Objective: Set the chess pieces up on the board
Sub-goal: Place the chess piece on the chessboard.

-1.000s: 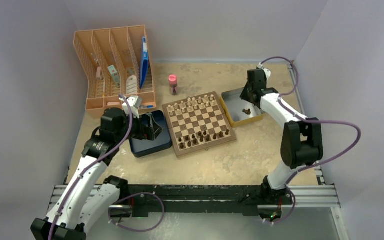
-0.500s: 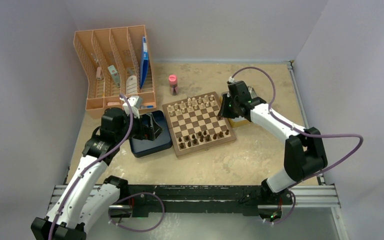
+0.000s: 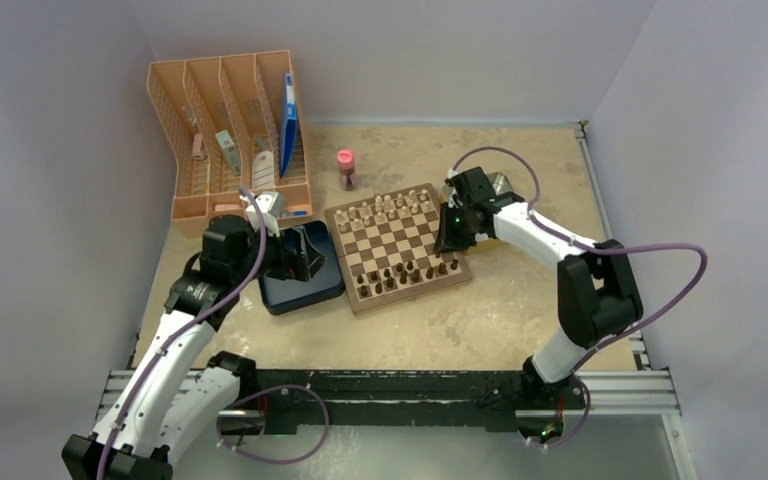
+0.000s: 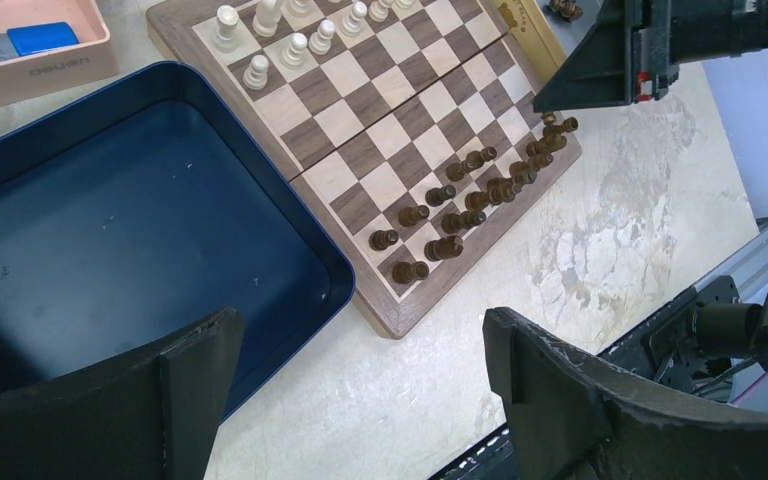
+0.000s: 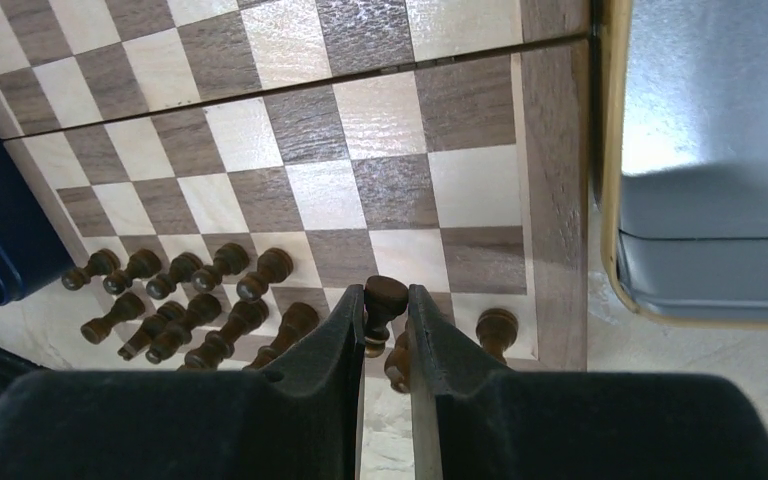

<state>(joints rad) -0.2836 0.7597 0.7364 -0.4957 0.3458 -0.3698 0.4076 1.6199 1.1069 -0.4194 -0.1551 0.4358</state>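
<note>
Right gripper [image 5: 387, 312] came from the yellow-rimmed tray [image 5: 605, 150] to the board's [image 4: 360, 100] near right corner, clenched on one dark chess piece [image 5: 386, 292]. Left gripper [image 4: 360, 325] hung released over the dark blue box [image 4: 110, 240] — other chess pieces [image 4: 460, 190] crowded the board's near rows, cream pieces [image 4: 290, 45] the far ones.

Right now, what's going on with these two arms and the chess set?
The right gripper is shut on a dark chess piece, holding it over the near right corner of the board, beside the dark pieces already standing in two rows. The cream pieces line the far side. The left gripper hovers open above the dark blue box, holding nothing.
</note>
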